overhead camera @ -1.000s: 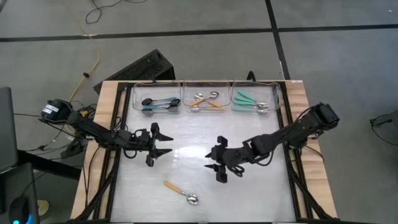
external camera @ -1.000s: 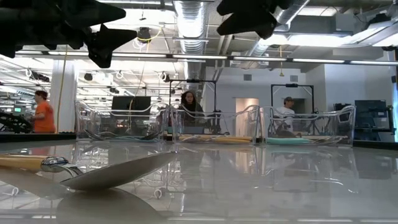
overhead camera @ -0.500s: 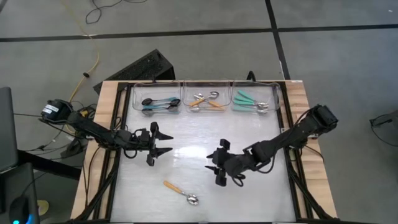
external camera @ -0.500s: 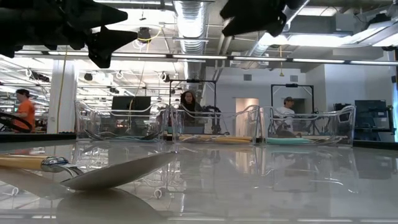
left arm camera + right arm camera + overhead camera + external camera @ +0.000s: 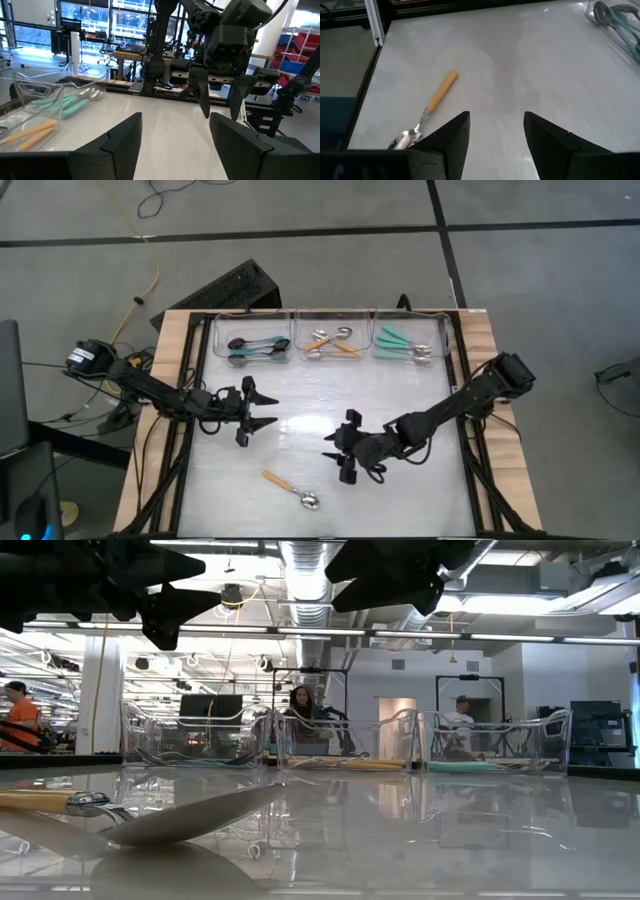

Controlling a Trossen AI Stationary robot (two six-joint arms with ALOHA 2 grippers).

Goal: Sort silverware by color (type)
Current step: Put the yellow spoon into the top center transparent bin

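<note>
One orange-handled spoon (image 5: pixel 291 489) lies alone on the table (image 5: pixel 420 500), its long axis diagonal, handle pointing toward the left gripper (image 5: pixel 252 412). The right gripper (image 5: pixel 340 456), fingers spread wide and empty, hangs near the spoon, clearly the nearer arm. The left gripper is also spread and empty, farther from the spoon.

Orange-handled spoon (image 5: pixel 291 489) flat on table — rest sorted in bins.
</note>
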